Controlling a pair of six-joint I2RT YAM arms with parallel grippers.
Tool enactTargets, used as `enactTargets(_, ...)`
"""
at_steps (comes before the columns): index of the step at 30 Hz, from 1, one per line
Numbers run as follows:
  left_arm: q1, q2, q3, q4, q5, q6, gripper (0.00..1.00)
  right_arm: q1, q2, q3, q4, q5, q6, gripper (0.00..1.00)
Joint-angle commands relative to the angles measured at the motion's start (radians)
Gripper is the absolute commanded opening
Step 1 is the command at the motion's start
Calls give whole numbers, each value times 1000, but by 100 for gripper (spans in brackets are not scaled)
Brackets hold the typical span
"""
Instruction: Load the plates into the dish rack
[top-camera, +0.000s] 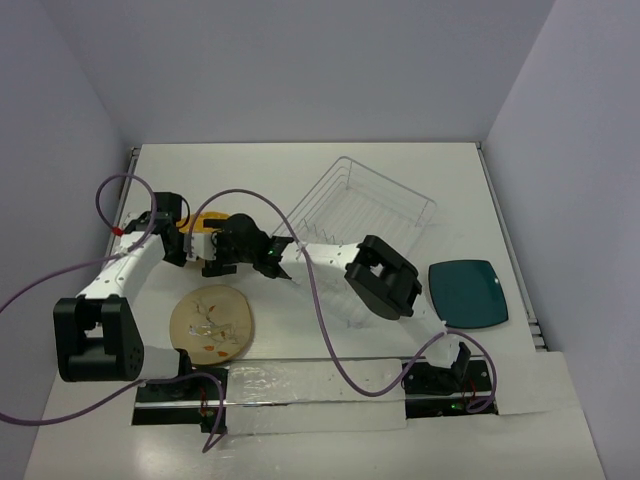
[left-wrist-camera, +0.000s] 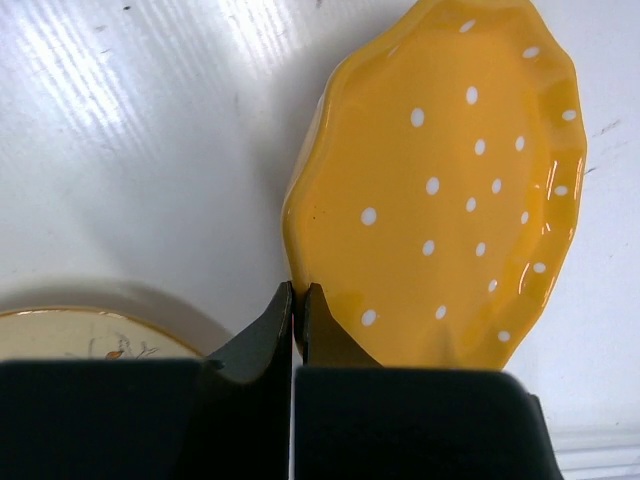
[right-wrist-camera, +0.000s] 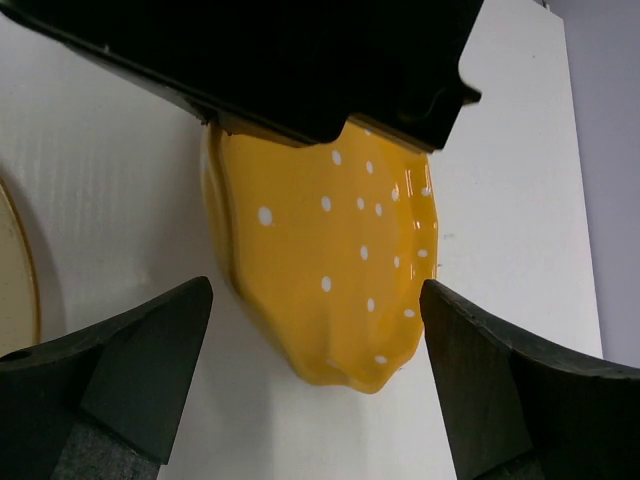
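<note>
One thin rim pinch is all my left gripper (left-wrist-camera: 297, 300) has on the yellow dotted plate (left-wrist-camera: 440, 200), clamped and tilted up off the table (left-wrist-camera: 150, 150). My right gripper (right-wrist-camera: 315, 292) faces it, jaws spread wide; a clumsy handover could twist it loose short of the dish rack (top-camera: 390, 182).

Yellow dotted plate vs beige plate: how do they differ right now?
Grip: the left tool pinches the rim of the yellow dotted plate; the beige plate is untouched.
Pose: the yellow one looks tilted up; the beige one lies flat on the table.
Look: scalloped rim with pale dots versus smooth rim with faint pattern.
Shared: neither is in the dish rack.
</note>
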Motion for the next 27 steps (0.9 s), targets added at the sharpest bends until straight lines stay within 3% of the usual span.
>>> enactTargets(1, -4, -98, 6, 27, 24, -4, 0, 18, 19, 81, -11, 13, -24, 92)
enactTargets(10, -8, -165, 3, 25, 44, 12, 0, 60, 46, 86, -129, 29, -96, 91)
enactTargets(15, -8, -159, -4, 34, 84, 19, 0, 66, 89, 101, -17, 116, -49, 86)
enactTargets(18, -10, -176, -11, 33, 83, 20, 0, 66, 116, 131, 41, 223, -20, 64)
enactTargets(22, -10, -195, -5, 33, 94, 30, 0, 64, 119, 126, 86, 259, -37, 21)
enactTargets(25, -11, -202, 9, 31, 94, 48, 0, 65, 110, 119, 87, 257, -52, 3)
enactTargets(27, -12, -213, 30, 28, 93, 69, 0, 66, 99, 109, 95, 259, -72, 0)
